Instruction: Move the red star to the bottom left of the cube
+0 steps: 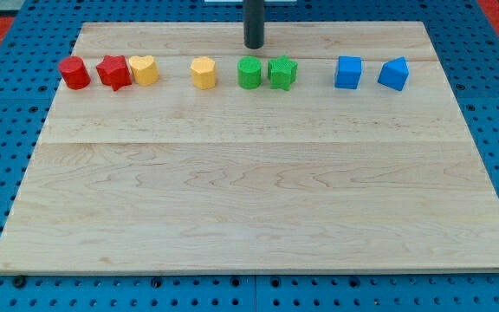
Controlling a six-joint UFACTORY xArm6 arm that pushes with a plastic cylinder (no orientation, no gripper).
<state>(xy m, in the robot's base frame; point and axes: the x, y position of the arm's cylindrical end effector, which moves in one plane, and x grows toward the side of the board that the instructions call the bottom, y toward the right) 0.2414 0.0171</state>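
Note:
The red star [113, 72] lies in a row of blocks near the view's top, on the left, touching a yellow heart [145, 69] on its right. The blue cube [348, 72] lies in the same row toward the view's right. My tip [254, 45] is a dark rod end at the view's top centre, just above the green cylinder [249, 73] and well to the right of the red star, touching no block.
A red cylinder [74, 73] lies left of the star. A yellow hexagon-like block [203, 73], a green star [281, 72] and a blue wedge-like block [393, 74] share the row. The wooden board [249, 191] sits on a blue pegboard.

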